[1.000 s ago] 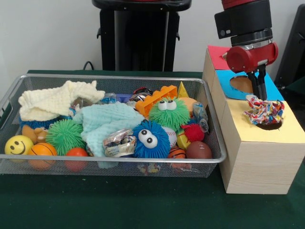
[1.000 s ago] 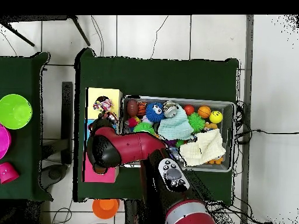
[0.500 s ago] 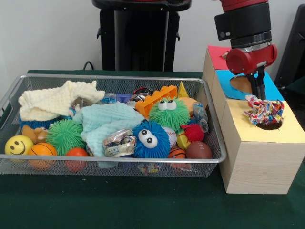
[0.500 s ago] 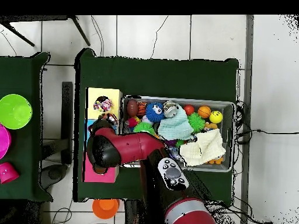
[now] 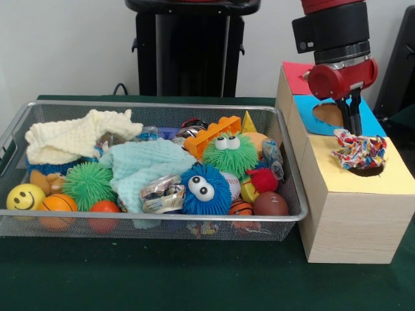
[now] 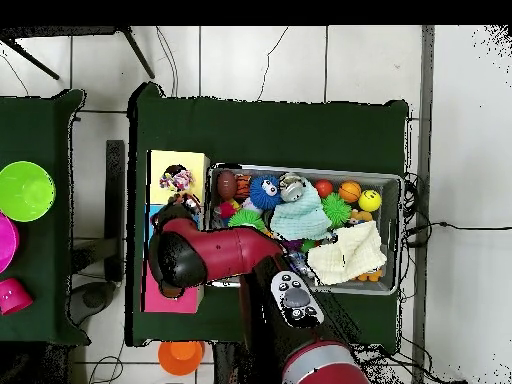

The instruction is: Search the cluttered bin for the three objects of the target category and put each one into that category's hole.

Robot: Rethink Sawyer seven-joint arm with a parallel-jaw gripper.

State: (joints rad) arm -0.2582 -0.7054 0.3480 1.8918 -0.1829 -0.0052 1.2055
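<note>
Found the fingers (image 5: 356, 113) a sliver apart and empty, tips just above the rear edge of the scrap (image 5: 360, 153). Saw the scrap directly below and a little in front of them, bunched over the hole (image 5: 369, 172), not yet dropped through. Judged it light, soft and limp, likely to snag on the rim. Best pinched or pushed down at the puffed middle, not taken by a loose corner.

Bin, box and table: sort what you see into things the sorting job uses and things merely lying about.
Job:
bin
box
yellow hole
patterned cloth
end effector

Lying about:
green bowl
orange cup
</note>
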